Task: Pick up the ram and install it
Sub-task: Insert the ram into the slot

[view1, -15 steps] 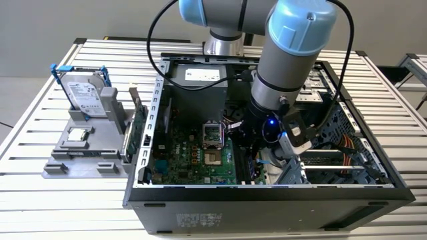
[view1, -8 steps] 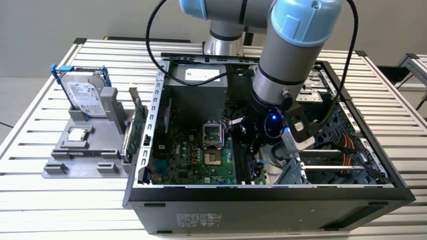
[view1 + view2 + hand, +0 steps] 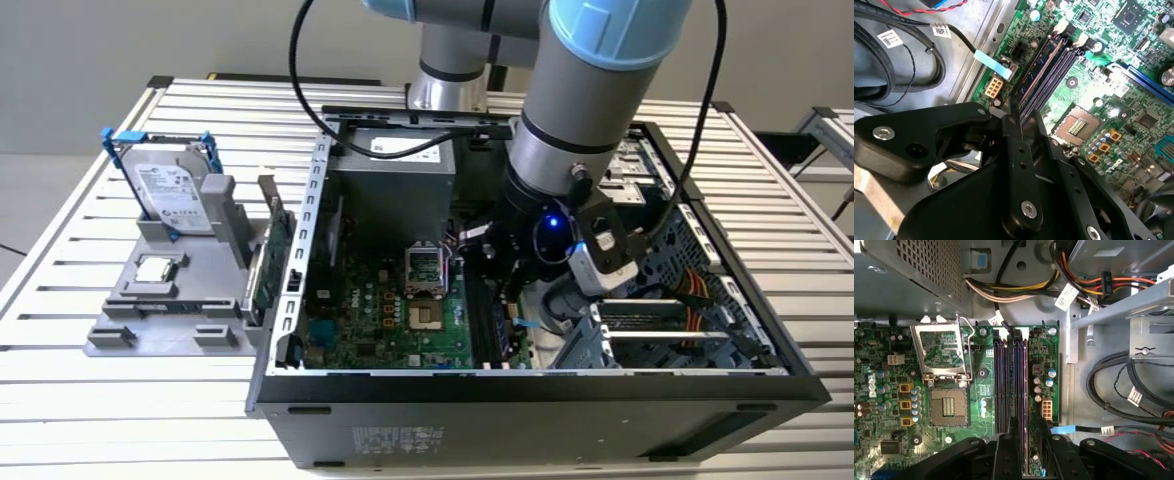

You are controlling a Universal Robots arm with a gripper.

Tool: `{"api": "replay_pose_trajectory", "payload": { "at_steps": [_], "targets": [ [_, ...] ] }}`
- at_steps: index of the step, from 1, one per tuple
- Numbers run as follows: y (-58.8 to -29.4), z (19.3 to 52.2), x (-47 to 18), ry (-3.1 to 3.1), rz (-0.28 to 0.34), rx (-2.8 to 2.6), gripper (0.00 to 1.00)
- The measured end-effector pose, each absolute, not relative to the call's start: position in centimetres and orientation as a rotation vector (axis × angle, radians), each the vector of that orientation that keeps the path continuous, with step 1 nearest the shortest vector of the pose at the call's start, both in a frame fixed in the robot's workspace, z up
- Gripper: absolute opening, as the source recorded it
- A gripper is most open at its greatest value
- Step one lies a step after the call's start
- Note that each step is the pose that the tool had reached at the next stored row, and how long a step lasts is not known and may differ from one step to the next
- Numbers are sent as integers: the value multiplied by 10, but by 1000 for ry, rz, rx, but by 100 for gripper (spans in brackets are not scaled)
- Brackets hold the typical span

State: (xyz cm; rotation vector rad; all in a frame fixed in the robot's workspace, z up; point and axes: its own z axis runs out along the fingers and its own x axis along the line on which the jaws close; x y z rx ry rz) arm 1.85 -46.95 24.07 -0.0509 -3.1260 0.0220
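The gripper (image 3: 1021, 440) is reaching down into the case (image 3: 534, 385), its two fingers (image 3: 1013, 135) open around the ram's upper edge. The ram is standing on edge in a slot (image 3: 1018, 382) beside the open socket (image 3: 949, 407) on the board (image 3: 1104, 95); whether it is fully seated cannot be told. It looks light, thin and stiff, but likely fragile: holding it by the long bare edges, near the middle, would keep pressure off the chips and contacts. It is probably prone to tilting if pushed unevenly.
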Motion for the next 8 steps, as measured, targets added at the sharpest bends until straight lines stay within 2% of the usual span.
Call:
{"api": "replay_pose_trajectory", "payload": {
  "at_steps": [2,3,8],
  "targets": [
    [-470,241,18,-3126,23,-51,100],
    [-470,241,18,-3126,23,-51,0],
    [-470,241,18,-3126,24,-51,0]
  ]
}}
